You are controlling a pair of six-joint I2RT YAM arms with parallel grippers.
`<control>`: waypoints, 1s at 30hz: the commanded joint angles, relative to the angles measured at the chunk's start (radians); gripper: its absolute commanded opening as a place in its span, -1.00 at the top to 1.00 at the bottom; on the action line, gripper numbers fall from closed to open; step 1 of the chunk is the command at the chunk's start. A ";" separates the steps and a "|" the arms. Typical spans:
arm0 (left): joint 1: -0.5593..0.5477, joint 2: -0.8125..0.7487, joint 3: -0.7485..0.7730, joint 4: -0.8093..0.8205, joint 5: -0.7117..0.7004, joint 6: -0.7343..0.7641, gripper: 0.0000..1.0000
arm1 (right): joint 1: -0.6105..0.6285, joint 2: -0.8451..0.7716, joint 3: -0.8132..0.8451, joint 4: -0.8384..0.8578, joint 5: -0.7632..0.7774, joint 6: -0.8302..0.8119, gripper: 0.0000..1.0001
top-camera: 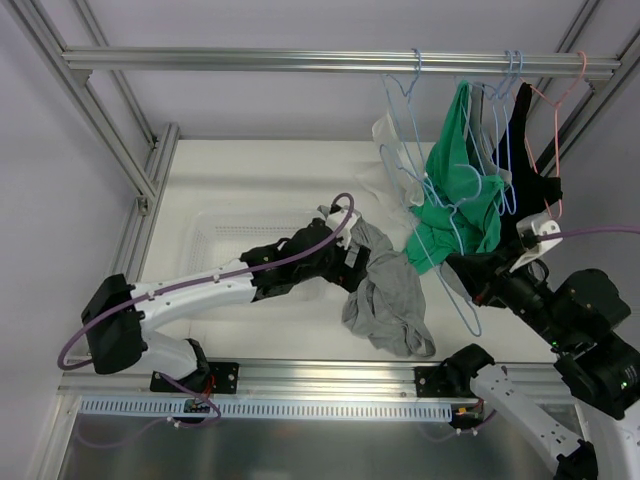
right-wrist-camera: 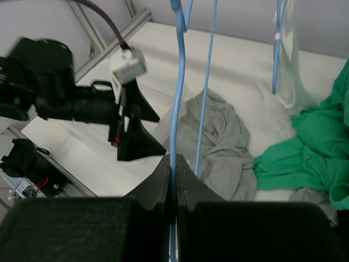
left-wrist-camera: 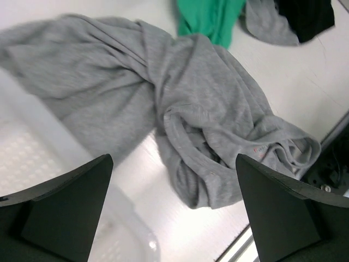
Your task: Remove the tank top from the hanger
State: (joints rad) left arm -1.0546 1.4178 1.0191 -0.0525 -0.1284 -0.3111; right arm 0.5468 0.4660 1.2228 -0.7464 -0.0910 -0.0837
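L end effector wide open w/ grey tank top directly beneath, bunched diag. toward its right finger, so L arm's nearer; R end effector clamped on blue hanger.

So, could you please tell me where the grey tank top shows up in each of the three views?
Top external: grey tank top crumpled just below centre.
Left wrist: grey tank top fills the middle and upper left.
Right wrist: grey tank top at centre, behind the blue hanger wires.
Shared landmark: the green garment, right beside it in every view.
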 commanded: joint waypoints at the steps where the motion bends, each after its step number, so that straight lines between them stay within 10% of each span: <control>1: -0.005 -0.127 0.065 -0.061 -0.206 0.055 -0.97 | 0.001 0.057 0.040 -0.005 -0.035 -0.017 0.99; 7: 0.076 -0.194 0.176 -0.296 -0.439 -0.045 -0.97 | 0.001 0.222 0.053 0.077 0.034 -0.053 0.99; 30: 0.185 -0.488 -0.054 -0.434 -0.343 -0.057 -0.97 | 0.012 0.845 0.569 0.243 0.229 -0.030 0.99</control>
State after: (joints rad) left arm -0.8757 0.9638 0.9710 -0.4850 -0.4969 -0.3668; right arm 0.5499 1.2762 1.7172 -0.5678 0.1059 -0.1131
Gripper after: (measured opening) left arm 0.986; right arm 0.036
